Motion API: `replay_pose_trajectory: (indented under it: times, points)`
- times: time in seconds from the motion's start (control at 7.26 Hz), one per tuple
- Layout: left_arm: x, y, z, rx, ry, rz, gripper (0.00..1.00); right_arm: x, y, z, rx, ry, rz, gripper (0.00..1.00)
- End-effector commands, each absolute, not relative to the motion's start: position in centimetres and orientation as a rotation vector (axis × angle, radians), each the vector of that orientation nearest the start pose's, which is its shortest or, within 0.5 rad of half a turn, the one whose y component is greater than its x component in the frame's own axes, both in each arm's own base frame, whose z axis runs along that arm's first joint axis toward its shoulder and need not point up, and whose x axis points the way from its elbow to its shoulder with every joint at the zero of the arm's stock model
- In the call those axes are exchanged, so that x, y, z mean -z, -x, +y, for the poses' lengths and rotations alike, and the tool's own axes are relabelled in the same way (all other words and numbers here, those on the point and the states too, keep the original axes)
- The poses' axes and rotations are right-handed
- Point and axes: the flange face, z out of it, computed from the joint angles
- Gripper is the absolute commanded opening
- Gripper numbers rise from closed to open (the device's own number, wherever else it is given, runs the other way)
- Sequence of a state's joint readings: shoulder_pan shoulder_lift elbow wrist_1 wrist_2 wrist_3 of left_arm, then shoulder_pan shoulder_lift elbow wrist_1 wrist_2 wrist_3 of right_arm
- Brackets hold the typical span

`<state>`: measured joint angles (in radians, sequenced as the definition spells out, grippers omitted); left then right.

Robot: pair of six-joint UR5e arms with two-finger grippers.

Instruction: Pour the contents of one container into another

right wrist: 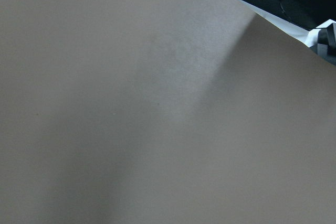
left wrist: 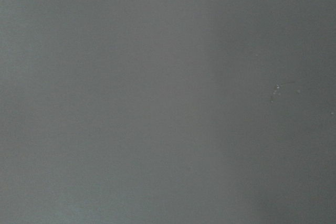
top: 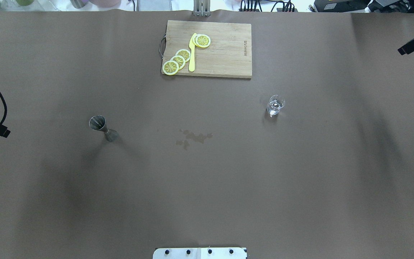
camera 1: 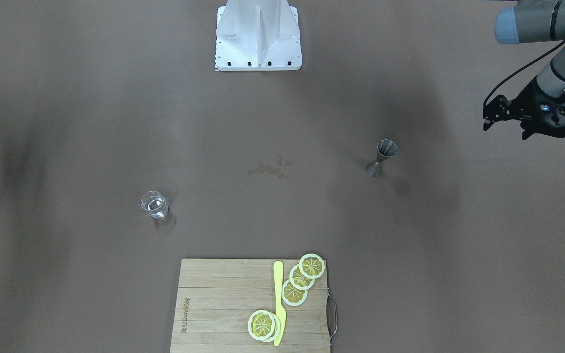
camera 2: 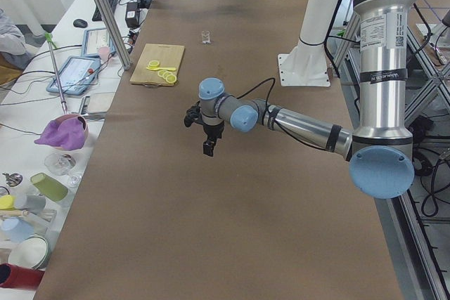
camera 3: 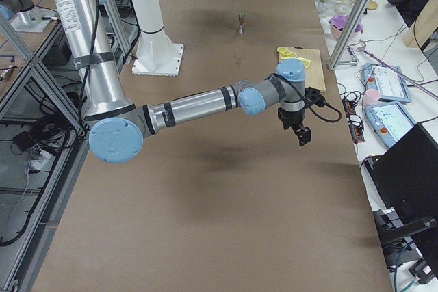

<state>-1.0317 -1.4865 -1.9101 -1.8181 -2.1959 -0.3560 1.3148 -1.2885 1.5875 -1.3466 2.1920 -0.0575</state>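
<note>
Hanging above the tabletop (top: 207, 198) at the robot's left end, the left claw (camera 2: 209, 147) points downward and carries nothing. Whether its fingers are spread or closed cannot be told from any view. Its wrist camera shows only bare brown surface. Inward from it, toward the middle and well apart from the claw, the jigger (top: 102, 128) stands upright on one cone with the other cone's mouth facing up.

The right claw (camera 3: 302, 134) hangs the same way over the opposite end, with only its dark edge entering the overhead view at the upper right corner. It carries nothing, and its state cannot be told either. The glass (top: 275, 105) stands upright on the robot's right half, well apart from that claw and toward the centre. It sits a little farther from the robot's base than the jigger does. Something clear glints inside it.

Between the jigger and the glass, near the middle of the tabletop, lies a small cluster of damp spots (top: 192, 137). On the far side from the robot rests a wooden cutting board (top: 228, 57). It bears lemon slices (top: 178, 61) and a yellow knife (top: 192, 54).
</note>
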Motion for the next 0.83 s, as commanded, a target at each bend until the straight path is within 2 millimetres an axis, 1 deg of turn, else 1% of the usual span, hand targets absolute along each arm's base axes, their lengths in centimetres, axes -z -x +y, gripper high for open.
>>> replay_pose_trajectory:
  times: [0.0, 0.14, 0.28, 0.41, 0.55, 0.69]
  points:
    - [-48.8, -19.5, -43.5, -0.42, -0.309, 0.837, 0.99, -45.7, 9.6, -62.1, 0.51, -0.494, -0.762, 1.0]
    - [-48.7, -21.4, -43.1, -0.471, -0.356, 0.858, 0.99, -45.1, 10.5, -62.1, 0.529, -0.508, -0.771, 1.0]
    - [-47.2, -21.6, -43.0, -0.489, -0.369, 0.89, 0.99, -44.5, 11.0, -62.1, 0.546, -0.496, -0.832, 1.0]
    - [-46.9, -21.5, -42.2, -0.511, -0.344, 0.941, 0.99, -45.0, 12.4, -62.0, 0.59, -0.496, -0.87, 1.0]
    - [-48.4, -23.8, -43.2, -0.542, -0.334, 0.94, 0.99, -44.8, 14.6, -61.6, 0.643, -0.535, -0.881, 1.0]
    - [-45.4, -24.7, -42.2, -0.576, -0.376, 0.969, 0.99, -45.1, 17.5, -61.2, 0.693, -0.571, -0.889, 1.0]
